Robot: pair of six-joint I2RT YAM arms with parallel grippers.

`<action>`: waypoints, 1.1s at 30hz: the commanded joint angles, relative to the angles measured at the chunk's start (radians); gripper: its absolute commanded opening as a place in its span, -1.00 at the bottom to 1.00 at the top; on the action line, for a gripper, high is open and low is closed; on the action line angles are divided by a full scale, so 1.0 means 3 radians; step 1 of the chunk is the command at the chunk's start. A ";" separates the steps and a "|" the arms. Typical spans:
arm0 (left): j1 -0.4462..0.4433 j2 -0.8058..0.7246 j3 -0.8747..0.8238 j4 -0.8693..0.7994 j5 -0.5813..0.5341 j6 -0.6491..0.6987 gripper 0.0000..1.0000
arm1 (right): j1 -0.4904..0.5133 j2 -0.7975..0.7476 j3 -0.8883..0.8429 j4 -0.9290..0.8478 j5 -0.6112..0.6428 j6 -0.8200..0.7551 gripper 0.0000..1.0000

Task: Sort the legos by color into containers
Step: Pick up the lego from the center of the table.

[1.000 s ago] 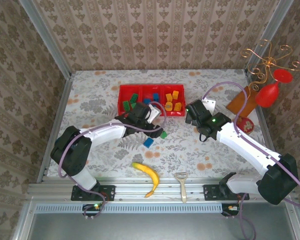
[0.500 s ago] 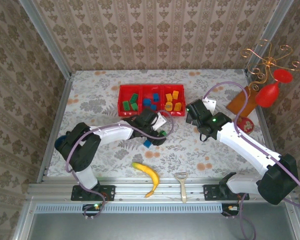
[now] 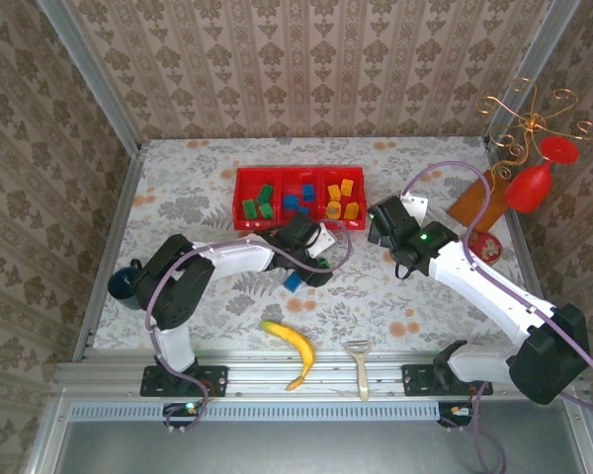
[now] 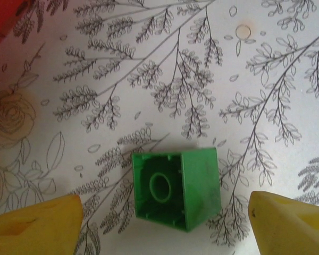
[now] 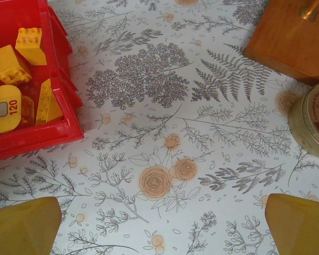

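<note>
The green lego (image 4: 175, 188) lies on the table (image 4: 255, 79) near the red tray (image 3: 237, 197). The left gripper (image 4: 165, 226) stands open around it, ready to grasp. The right gripper (image 5: 162, 223) hangs open, empty.

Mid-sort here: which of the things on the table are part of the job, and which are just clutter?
Job:
- red tray with its sorted bricks
- loose green brick
- loose blue brick

Clutter:
- banana
- peeler
- red goblet ornament
- wooden block
- round tin
</note>
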 commanded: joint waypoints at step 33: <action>-0.0023 0.0202 0.0163 -0.0254 -0.0150 -0.0159 -0.07 | -0.0031 -0.0034 -0.0006 0.0007 -0.0012 0.0093 1.00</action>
